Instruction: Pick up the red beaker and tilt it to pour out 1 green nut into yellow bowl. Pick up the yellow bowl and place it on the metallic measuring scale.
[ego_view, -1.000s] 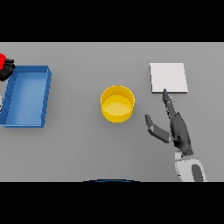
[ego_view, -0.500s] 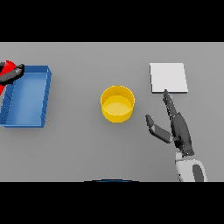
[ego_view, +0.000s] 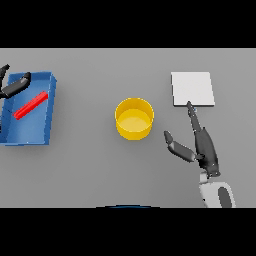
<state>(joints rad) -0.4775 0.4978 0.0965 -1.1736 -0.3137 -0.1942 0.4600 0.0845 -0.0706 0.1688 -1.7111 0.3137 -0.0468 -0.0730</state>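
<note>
Nothing to read here: no writing, label, brand, number or sign on the yellow bowl (ego_view: 134, 118), none on the blank pale face of the metallic measuring scale (ego_view: 193, 89), none on the blue tray (ego_view: 49, 116), and the grey table (ego_view: 100, 165) carries no marks

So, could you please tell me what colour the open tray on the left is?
Blue; the tray shows best in the head view.

R hand (ego_view: 204, 150): fingers straight, pointing up-view, thumb spread to the left; white/grey forearm enters from lower edge. L hand (ego_view: 14, 86): at far left edge, only dark fingers visible, partly cut off.
</note>
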